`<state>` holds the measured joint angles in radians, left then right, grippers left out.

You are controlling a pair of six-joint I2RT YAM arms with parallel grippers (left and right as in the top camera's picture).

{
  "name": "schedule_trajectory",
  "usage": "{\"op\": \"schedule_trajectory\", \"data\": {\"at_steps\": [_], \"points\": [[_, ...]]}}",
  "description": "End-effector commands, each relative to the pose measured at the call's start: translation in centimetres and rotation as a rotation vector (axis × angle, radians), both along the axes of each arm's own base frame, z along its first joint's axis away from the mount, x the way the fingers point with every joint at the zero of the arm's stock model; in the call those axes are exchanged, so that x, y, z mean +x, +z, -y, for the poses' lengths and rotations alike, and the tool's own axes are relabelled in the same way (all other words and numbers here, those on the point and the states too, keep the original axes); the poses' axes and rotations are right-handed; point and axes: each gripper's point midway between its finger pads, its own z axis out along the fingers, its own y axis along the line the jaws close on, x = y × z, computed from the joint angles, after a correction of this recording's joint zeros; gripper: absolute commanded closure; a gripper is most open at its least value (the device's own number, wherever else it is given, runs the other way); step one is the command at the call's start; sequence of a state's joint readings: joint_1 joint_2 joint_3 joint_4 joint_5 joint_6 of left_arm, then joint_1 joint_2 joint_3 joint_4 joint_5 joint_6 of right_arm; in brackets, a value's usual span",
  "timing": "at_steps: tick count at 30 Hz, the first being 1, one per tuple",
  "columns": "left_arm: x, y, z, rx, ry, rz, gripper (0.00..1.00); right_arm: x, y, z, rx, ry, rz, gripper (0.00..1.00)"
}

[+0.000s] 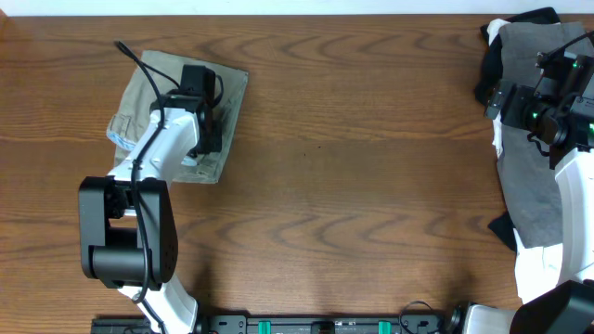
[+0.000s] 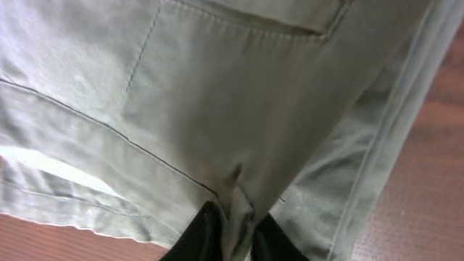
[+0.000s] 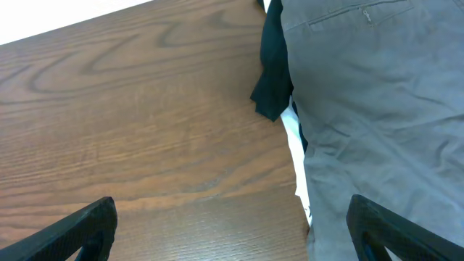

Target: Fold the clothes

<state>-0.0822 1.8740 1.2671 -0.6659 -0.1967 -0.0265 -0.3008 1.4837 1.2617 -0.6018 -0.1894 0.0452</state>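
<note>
overhead: the light khaki-olive cotton shorts [image 1: 139,97] lie folded into a rough rectangle near the far left of the brown wood-grain counter [image 1: 353,139]. a sliver of pale blue shows at their left edge. the left arm [image 1: 153,148], white with black joints, reaches over the shorts and covers their middle. at the right edge of the counter a large flat grey garment [image 1: 534,186] lies lengthwise. black cloth [image 1: 524,19] and a strip of white cloth [image 1: 497,139] peek out along its far end and left side. the right arm [image 1: 575,186] stands above this pile, well apart from the shorts.

left wrist: khaki fabric fills almost the whole view, with a welt pocket opening [image 2: 254,25] at the top and a dark seam line [image 2: 109,130] running diagonally. at the bottom edge the left end effector [image 2: 235,232] is starting to open on the shorts. its black fingers [image 2: 199,235] are close together with a raised ridge of the fabric between them. bare counter shows at the right and lower left.

right wrist: the right end effector [image 3: 235,232] is released. its dark fingers [image 3: 72,232] sit at the two lower corners, spread wide with nothing between them. it hangs above the grey garment's left edge, where the black and white cloth stick out onto the counter.
</note>
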Motion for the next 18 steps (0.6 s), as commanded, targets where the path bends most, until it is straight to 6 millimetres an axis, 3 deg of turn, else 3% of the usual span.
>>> {"op": "schedule_trajectory", "data": {"at_steps": [1, 3, 5, 9, 10, 14, 18], "points": [[-0.8, -0.6, 1.1, -0.063, 0.004, -0.024, 0.64, 0.0, -0.4, 0.1, 0.008, -0.009, -0.008, 0.01], [-1.3, -0.7, 1.4, -0.081, -0.017, -0.049, 0.52, 0.0, -0.4, 0.1, 0.008, -0.009, -0.008, 0.01], [-1.3, 0.1, 1.4, -0.071, -0.054, -0.062, 0.52, 0.0, -0.4, 0.1, 0.008, -0.009, -0.008, 0.01], [0.8, 3.6, 1.6, -0.085, -0.024, 0.033, 0.52, 0.0, -0.4, 0.1, 0.008, -0.009, -0.008, 0.01], [1.4, 4.5, 1.6, -0.088, -0.019, 0.062, 0.53, 0.0, -0.4, 0.1, 0.008, -0.009, -0.008, 0.01], [3.1, 7.2, 1.7, -0.121, 0.036, 0.169, 0.73, 0.0, -0.4, 0.1, 0.008, -0.009, -0.008, 0.01], [3.9, 6.9, 3.0, -0.24, 0.02, 0.186, 0.74, 0.0, -0.4, 0.1, 0.008, -0.009, -0.008, 0.01]]}}
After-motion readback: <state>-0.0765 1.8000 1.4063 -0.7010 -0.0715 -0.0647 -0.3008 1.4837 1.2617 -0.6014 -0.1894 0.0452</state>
